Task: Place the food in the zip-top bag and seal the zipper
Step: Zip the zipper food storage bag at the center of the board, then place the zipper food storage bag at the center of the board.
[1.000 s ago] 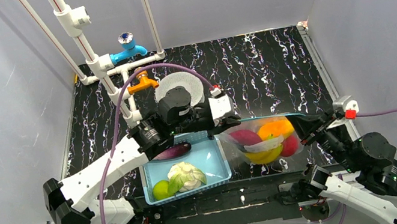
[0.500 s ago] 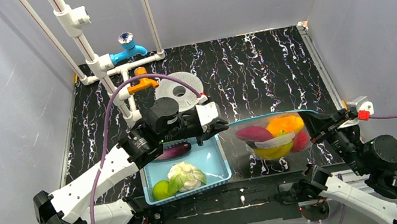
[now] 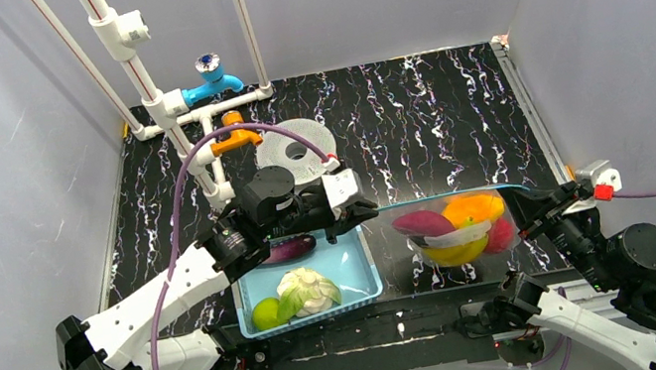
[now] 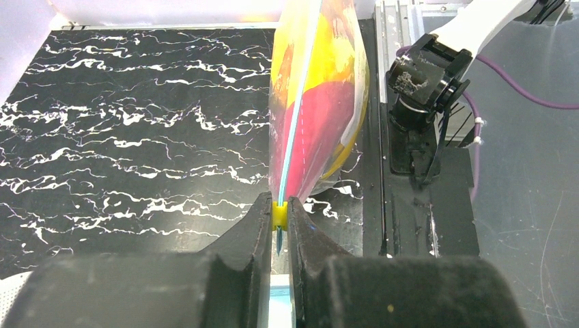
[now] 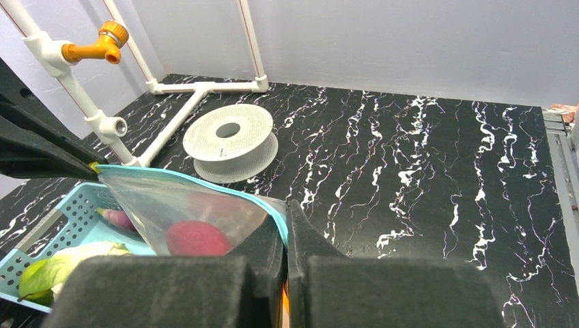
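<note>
The zip-top bag (image 3: 452,230) hangs stretched between my two grippers, just right of the basket. It holds a maroon piece (image 3: 423,223), an orange piece (image 3: 471,209), yellow bananas (image 3: 456,251) and a red apple (image 3: 499,234). The teal zipper (image 3: 437,197) runs taut along its top edge. My left gripper (image 3: 367,211) is shut on a small yellow slider (image 4: 278,212) at the zipper's left end. My right gripper (image 3: 520,203) is shut on the zipper's right end (image 5: 285,208). The eggplant (image 3: 287,249), cauliflower (image 3: 306,289) and a green piece (image 3: 267,313) lie in the basket.
The light-blue basket (image 3: 364,274) stands at the near edge under my left arm. A white spool (image 3: 295,150) lies behind it. White pipes with a blue tap (image 3: 211,79) and an orange tap (image 3: 236,138) stand at the back left. A metal rail (image 4: 410,137) borders the near edge.
My left gripper has drawn back to the left and my right gripper has moved right. The bag has shifted a little to the right.
</note>
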{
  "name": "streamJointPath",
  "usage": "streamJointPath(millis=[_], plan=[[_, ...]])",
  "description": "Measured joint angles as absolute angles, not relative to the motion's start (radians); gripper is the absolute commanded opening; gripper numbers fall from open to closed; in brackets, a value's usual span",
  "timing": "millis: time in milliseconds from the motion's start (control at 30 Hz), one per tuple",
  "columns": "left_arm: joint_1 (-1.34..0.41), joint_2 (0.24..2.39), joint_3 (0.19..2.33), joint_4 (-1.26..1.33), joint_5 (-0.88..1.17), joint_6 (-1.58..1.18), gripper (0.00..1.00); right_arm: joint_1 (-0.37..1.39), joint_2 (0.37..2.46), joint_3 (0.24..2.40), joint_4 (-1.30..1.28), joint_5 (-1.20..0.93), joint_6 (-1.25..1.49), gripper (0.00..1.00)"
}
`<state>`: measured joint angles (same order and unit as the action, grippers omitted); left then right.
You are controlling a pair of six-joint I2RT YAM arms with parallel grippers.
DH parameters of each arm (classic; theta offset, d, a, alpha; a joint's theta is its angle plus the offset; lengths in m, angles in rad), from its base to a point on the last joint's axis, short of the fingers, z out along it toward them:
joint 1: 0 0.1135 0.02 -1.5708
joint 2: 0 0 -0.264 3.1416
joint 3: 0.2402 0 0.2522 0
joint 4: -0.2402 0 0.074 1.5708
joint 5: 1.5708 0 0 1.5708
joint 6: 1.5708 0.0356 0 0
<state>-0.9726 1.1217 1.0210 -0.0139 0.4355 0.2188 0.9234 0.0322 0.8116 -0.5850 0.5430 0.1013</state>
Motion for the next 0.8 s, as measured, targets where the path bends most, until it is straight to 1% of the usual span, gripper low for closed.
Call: streamJointPath(millis=[133, 233, 267, 400, 467, 500, 533, 667, 800], plan=[[-0.973, 1.122, 1.021, -0.009, 0.43, 0.197, 0.0, 0.923, 0.032, 0.812, -0.585, 0.541, 0.106, 0.01], [-0.972, 1.124, 1.021, -0.008, 0.42, 0.171, 0.39, 0.923, 0.034, 0.811, -0.581, 0.535, 0.114, 0.01], [-0.972, 1.126, 1.021, -0.007, 0.414, 0.168, 0.48, 0.923, 0.038, 0.811, -0.579, 0.535, 0.117, 0.01], [-0.961, 1.142, 1.021, -0.032, 0.352, 0.112, 0.67, 0.917, 0.093, 0.797, -0.553, 0.579, 0.15, 0.01], [-0.957, 1.145, 1.021, -0.038, 0.316, 0.083, 0.76, 0.916, 0.165, 0.787, -0.552, 0.608, 0.188, 0.01], [-0.957, 1.142, 1.021, -0.039, 0.295, 0.063, 0.79, 0.916, 0.204, 0.783, -0.554, 0.623, 0.215, 0.01], [-0.957, 1.138, 1.021, -0.043, 0.272, 0.041, 0.83, 0.916, 0.267, 0.78, -0.554, 0.628, 0.234, 0.01], [-0.957, 1.085, 1.021, -0.086, 0.167, -0.068, 0.85, 0.916, 0.415, 0.767, -0.547, 0.646, 0.288, 0.01], [-0.957, 0.979, 1.018, -0.128, 0.086, -0.206, 0.88, 0.915, 0.509, 0.767, -0.505, 0.667, 0.309, 0.01]])
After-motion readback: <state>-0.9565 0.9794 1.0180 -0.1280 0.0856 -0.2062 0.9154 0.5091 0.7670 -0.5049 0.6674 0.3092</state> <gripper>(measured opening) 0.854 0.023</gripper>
